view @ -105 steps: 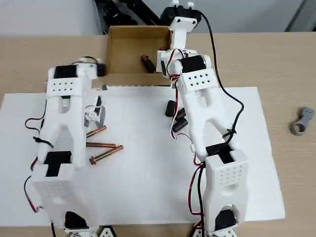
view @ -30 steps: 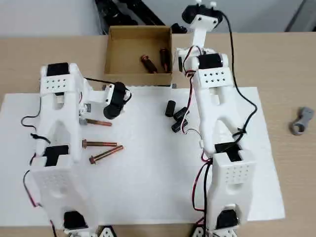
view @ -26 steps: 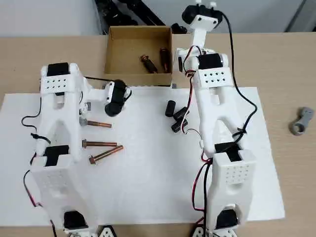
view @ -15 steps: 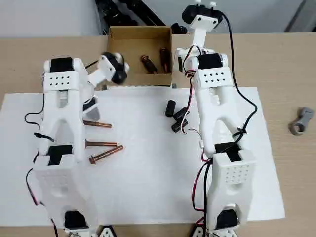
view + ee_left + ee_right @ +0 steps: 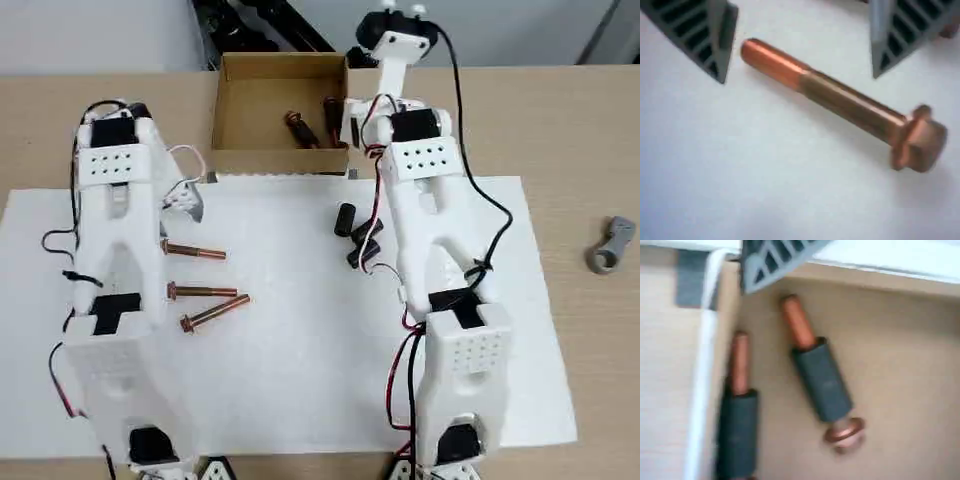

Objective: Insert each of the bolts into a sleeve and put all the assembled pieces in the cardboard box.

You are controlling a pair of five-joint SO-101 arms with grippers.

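Three copper bolts lie on the white sheet at the left. My left gripper hangs open just above the top one. In the left wrist view its two fingertips straddle the plain end of that bolt without touching it. Three black sleeves lie mid-sheet beside the right arm. The cardboard box holds two bolts in sleeves. My right gripper is at the box's right wall, open and holding nothing; one finger shows.
A grey part lies on the bare wood far to the right. The white sheet has free room at its front middle. Black cables run from behind the box along the right arm.
My left gripper swung back from beside the box and came down over the top bolt. The right arm shifted slightly left at the box. Bolts and sleeves stayed put.
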